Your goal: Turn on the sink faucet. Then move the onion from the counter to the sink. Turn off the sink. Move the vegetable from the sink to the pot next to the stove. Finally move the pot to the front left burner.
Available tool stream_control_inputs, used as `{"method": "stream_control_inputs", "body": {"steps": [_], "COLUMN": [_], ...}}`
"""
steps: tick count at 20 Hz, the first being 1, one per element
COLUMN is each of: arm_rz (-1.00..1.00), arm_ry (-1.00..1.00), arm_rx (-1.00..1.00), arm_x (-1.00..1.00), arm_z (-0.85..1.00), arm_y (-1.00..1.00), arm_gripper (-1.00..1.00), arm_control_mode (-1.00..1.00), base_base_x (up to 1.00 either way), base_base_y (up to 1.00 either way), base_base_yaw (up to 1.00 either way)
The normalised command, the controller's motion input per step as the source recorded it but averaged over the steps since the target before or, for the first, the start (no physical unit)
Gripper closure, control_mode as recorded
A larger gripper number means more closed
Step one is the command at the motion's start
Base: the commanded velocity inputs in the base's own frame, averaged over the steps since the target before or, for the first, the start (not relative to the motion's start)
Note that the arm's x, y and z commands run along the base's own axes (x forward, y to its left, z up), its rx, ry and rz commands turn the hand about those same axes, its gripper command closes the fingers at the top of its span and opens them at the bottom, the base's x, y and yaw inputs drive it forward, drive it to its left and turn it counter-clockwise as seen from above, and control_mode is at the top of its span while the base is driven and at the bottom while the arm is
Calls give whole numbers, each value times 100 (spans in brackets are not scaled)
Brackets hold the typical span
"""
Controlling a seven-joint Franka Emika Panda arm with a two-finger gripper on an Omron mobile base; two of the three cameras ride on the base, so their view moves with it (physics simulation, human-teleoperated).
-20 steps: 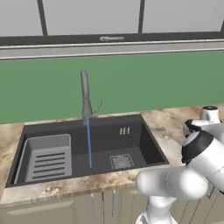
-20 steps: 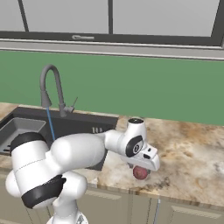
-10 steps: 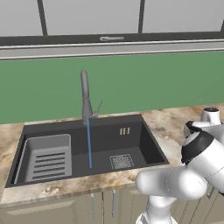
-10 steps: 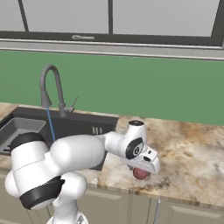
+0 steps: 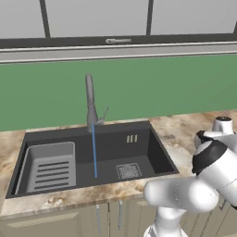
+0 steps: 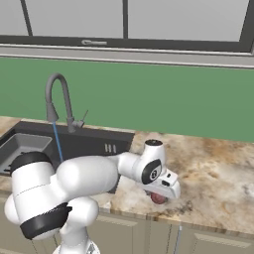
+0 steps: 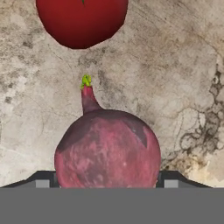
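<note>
The onion (image 7: 107,148), dark red with a small green tip, lies on the beige marbled counter (image 7: 175,65). My gripper (image 7: 106,183) stands open astride it, one dark fingertip (image 7: 43,181) close at each side; I cannot see contact. From the right base view the gripper (image 6: 159,194) points down over the onion (image 6: 157,199) near the counter's (image 6: 218,183) front edge, right of the sink (image 6: 99,141). The sink faucet (image 5: 90,104) runs a thin blue stream into the sink (image 5: 152,148). The sink faucet (image 6: 58,94) also runs there.
A second, brighter red round thing (image 7: 81,22) lies on the counter just beyond the onion. A grey slotted tray insert (image 5: 51,169) sits in the sink's left part, a drain grate (image 5: 128,171) at its right. A green wall backs the counter.
The hand has sunk slightly onto the onion and the fingers have drawn in a little. The water keeps running.
</note>
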Motion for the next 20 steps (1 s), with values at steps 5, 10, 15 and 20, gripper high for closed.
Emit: {"method": "stream_control_inputs", "body": {"steps": [5,10,15,20], "arm_rz": [1,5,13,15], "arm_ry": [-4,-6,0,2], "arm_rx": [0,0,0,0], "arm_x": [2,-1,11,35], "arm_z": [-11,28,51,35], "arm_y": [1,31,80,97], "arm_gripper": [100,100,100,100], "arm_control_mode": [-100,-100,-100,-100], "base_base_x": [0,0,0,0], "base_base_y": [0,0,0,0], "base_base_yaw": [0,0,0,0]}}
